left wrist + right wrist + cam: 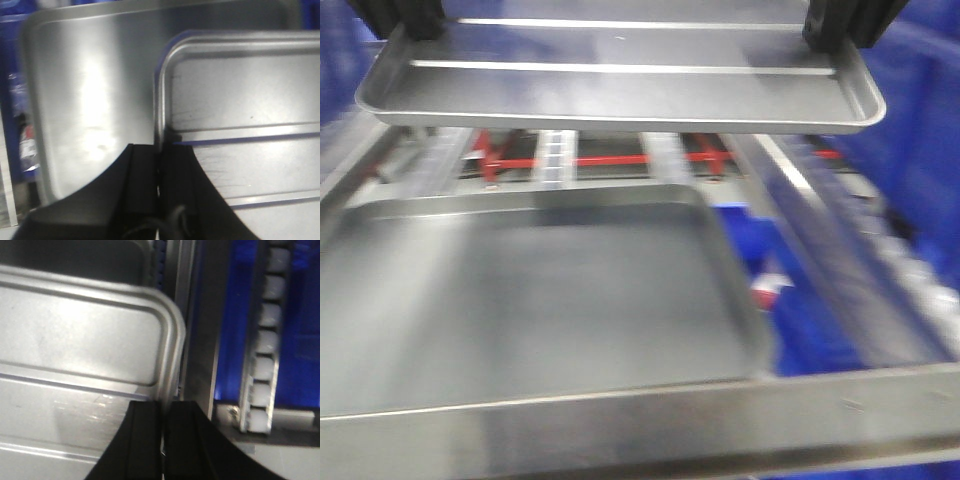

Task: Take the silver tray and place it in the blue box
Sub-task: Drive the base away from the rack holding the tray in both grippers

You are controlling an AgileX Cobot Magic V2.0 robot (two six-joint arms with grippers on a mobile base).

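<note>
Shiny ridged silver tray (620, 95), rounded corners, raised rim

Factory/warehouse-type line: steel rack frame (650, 425) w/ roller conveyor track (262, 340), red struts (600, 160), blue box (920, 150) alongside.

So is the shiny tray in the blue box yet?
Not yet. Done: the silver tray is lifted, with the left gripper and right gripper each pinching the rim at one end. Happening now: it hangs in the air above the bigger grey tray. Left to do: carry it over to the blue box, seen at the right, and set it inside.
</note>
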